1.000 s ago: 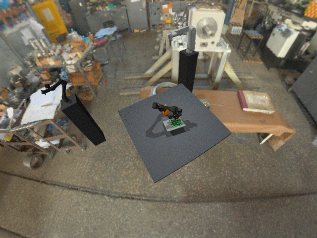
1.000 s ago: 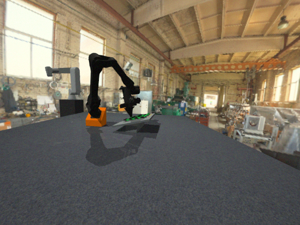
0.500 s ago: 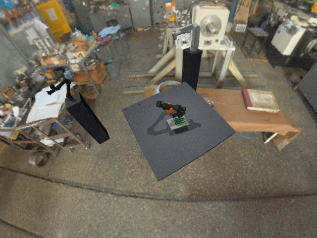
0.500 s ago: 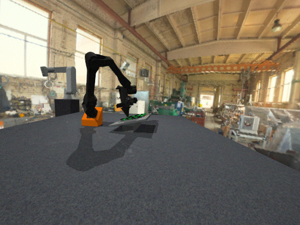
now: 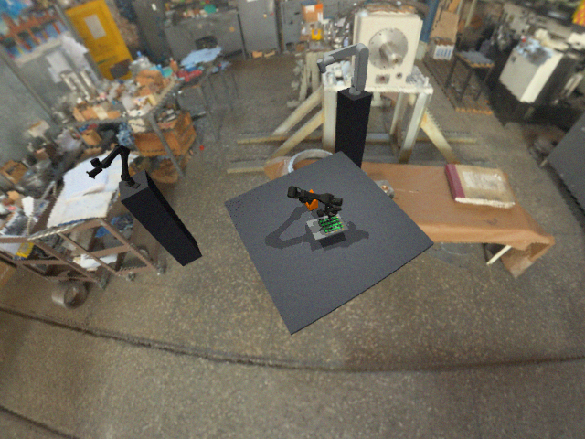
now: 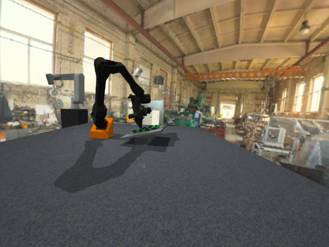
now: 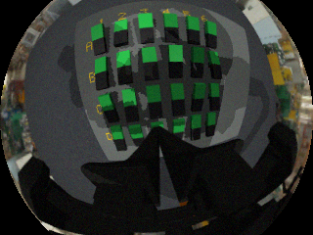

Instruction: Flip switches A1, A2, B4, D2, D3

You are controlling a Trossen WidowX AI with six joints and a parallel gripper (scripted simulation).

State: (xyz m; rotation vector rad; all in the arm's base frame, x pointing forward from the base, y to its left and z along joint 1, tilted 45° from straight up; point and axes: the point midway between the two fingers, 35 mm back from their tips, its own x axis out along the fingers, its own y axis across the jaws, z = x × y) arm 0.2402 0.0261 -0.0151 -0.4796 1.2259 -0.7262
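The grey tilted switch panel (image 5: 313,230) (image 6: 128,135) (image 7: 238,61) carries rows A to D of green-and-black rocker switches. My gripper (image 5: 322,215) (image 6: 141,127) (image 7: 156,130) is shut and empty, its tips low over the near row at D3. In the wrist view, switches A1 (image 7: 99,39) and A2 (image 7: 120,33) are at the far left, and B4 (image 7: 175,61) is right of the middle. D2 (image 7: 135,131) is just left of the tips. D3 (image 7: 156,123) is mostly hidden behind them, and contact cannot be told. Which ends are raised is unclear.
The panel stands on a dark table (image 5: 302,293) (image 6: 164,186), beside the arm's orange base (image 5: 311,204) (image 6: 101,132). Neighbouring switches D2 (image 7: 117,134), D4 (image 7: 179,125) and C3 (image 7: 154,93) surround the tips closely. Two other arms stand on separate black pedestals (image 5: 158,217) (image 5: 352,123).
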